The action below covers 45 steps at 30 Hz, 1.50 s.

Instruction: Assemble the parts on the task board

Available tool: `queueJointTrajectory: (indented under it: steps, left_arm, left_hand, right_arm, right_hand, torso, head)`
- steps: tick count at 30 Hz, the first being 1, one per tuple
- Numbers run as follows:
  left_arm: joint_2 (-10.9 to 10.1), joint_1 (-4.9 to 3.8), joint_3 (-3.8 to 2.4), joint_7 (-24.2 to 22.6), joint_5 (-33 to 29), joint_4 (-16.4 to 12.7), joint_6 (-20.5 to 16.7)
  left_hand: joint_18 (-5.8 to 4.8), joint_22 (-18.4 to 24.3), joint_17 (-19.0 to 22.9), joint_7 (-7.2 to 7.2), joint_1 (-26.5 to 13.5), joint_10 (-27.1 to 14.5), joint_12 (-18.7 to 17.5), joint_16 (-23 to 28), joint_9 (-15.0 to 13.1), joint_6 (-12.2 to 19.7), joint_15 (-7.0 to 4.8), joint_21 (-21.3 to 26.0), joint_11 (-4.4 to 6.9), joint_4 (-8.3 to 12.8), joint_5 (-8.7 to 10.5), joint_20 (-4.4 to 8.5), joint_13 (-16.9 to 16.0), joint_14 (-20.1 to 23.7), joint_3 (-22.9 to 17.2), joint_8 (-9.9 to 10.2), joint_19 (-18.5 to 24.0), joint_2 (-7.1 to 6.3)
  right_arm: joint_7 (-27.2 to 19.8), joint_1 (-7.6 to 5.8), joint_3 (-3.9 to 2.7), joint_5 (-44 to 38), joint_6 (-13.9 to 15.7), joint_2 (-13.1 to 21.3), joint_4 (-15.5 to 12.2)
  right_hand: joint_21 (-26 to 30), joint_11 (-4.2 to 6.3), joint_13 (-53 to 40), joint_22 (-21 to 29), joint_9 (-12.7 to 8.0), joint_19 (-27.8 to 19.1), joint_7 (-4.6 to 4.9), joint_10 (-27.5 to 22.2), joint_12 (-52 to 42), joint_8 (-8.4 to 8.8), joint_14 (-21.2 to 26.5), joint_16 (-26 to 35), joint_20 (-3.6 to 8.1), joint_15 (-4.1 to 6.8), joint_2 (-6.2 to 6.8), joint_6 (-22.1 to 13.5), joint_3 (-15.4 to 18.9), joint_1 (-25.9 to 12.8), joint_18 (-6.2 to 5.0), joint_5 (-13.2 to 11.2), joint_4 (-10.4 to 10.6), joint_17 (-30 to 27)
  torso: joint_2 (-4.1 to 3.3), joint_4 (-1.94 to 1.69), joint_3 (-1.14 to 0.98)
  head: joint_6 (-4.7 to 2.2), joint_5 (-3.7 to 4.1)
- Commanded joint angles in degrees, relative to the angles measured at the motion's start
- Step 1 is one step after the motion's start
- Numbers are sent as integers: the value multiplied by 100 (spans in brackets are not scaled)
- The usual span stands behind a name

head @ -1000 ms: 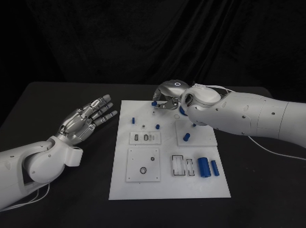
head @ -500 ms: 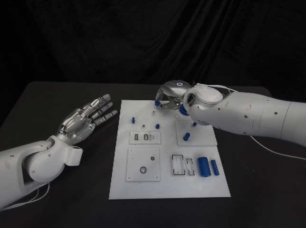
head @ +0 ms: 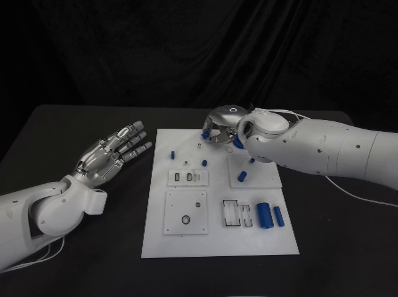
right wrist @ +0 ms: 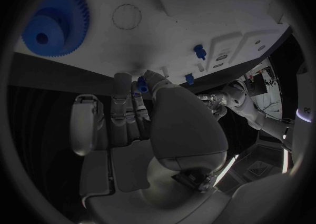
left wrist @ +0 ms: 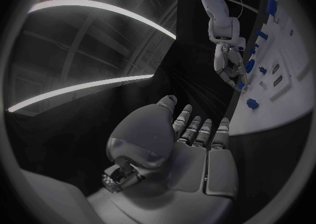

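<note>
The right hand [head: 221, 131] hovers at the far edge of the flat white plastic task board [head: 219, 242], fingers clamped on a small blue peg [right wrist: 141, 84]. Next, I judge, comes seating it in a hole. The left hand [head: 112, 153] hovers beside the board, fingers apart.

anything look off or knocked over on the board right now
Nothing stands out. The task board lies square on the table, the blue cylinders lie side by side near its right edge, and the right hand pinches a small blue part at the far edge.
</note>
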<state>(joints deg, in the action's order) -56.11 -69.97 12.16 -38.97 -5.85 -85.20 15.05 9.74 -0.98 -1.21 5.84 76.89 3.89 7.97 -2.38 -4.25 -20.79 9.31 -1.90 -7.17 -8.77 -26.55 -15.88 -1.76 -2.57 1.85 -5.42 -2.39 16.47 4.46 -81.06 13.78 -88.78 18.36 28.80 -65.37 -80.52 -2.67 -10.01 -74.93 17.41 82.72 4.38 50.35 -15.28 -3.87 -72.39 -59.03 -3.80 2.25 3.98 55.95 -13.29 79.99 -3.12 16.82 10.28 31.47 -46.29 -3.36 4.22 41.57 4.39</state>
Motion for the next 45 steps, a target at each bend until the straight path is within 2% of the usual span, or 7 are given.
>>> queueJointTrajectory:
  steps: [1, 19, 34, 38, 39, 41, 45]
  left_arm:
    - [7, 9, -6, -164, -22, -6, 72]
    - [-15, 10, -6, -139, -22, -8, 68]
    - [-7, 10, -6, -101, -22, 11, 90]
    - [0, 11, -6, -87, -22, 27, 97]
    - [1, 11, -5, -86, -22, 30, 99]
    - [7, 13, -5, -82, -22, 39, 104]
    - [15, 20, -5, -78, -22, 50, 116]
  left_hand:
    - [56, 8, 8, 9, -8, -25, 16, 14, -3, 36, 40, 33, 4, -2, -22, -26, 4, -9, -25, 12, -1, 17]
    - [55, 8, 7, 12, -13, -25, 22, 13, -3, 38, 45, 32, 0, 4, -25, -28, 3, -10, -43, 12, -3, 19]
    - [55, 7, 6, 14, -18, -20, 33, 10, -7, 23, 49, 32, -7, 8, -28, -30, 0, -13, -60, 7, -3, 21]
    - [55, 8, 7, 16, -20, -22, 30, 12, -5, 32, 50, 34, -9, 9, -29, -31, 1, -11, -65, 9, 0, 22]
    - [55, 8, 7, 16, -20, -22, 30, 12, -5, 32, 50, 34, -9, 9, -29, -31, 1, -11, -65, 9, 0, 22]
    - [55, 8, 7, 16, -20, -22, 30, 12, -5, 32, 50, 34, -9, 9, -29, -31, 1, -11, -65, 9, 0, 22]
    - [54, 9, 8, 19, -22, -26, 22, 15, -3, 42, 51, 36, -9, 11, -29, -31, 3, -6, -71, 12, 2, 21]
  right_arm:
    - [129, 24, -3, -10, -119, -12, 10]
    - [163, 37, -4, -10, 45, -88, 53]
    - [127, 36, -8, -10, 112, -148, 60]
    - [132, 36, -9, -10, -5, -147, 58]
    - [142, 36, -9, -10, -40, -147, 59]
    - [171, 36, -9, -10, -123, -145, 60]
    - [225, 36, -9, -10, -224, -132, 61]
  right_hand:
    - [30, -10, 2, -726, 6, -10, 6, -13, 20, -5, 56, 43, -26, 0, -16, -32, -11, -71, 2, -11, 38, -16]
    - [143, -36, 12, -657, -14, -98, 35, -76, 47, 21, 182, 163, -46, -23, -112, -117, -64, -104, -28, -52, 53, -204]
    - [218, -61, 20, -622, -73, -155, 83, -192, 83, 36, 280, 230, -71, -48, -91, -297, -82, -118, -46, -53, 23, -302]
    - [262, -93, 15, -607, -140, -188, 103, -279, 94, 39, 343, 266, -93, -74, -30, -479, -58, -149, -55, -134, -1, -359]
    - [351, -145, 6, -565, -229, -255, 36, -428, 114, 31, 417, 280, -131, -121, 20, -753, -9, -190, -74, -290, -31, -368]
    - [468, -207, -2, -503, -310, -344, -40, -578, 135, 36, 490, 293, -171, -169, 37, -1038, 46, -227, -102, -409, -58, -371]
    - [684, -271, -54, -408, -515, -496, -116, -933, 136, 38, 637, 292, -248, -231, 50, -1705, 230, -301, -150, -721, -135, -372]
  torso:
    - [-1, 0, -1]
    - [-6, -18, 2]
    - [-2, -15, 0]
    - [-2, -23, 2]
    - [-1, -23, 3]
    - [-2, -19, 4]
    - [-5, -19, 3]
  head:
    - [9, -4]
    - [6, 25]
    - [8, 4]
    - [10, 16]
    - [13, 16]
    - [15, 14]
    - [12, 18]
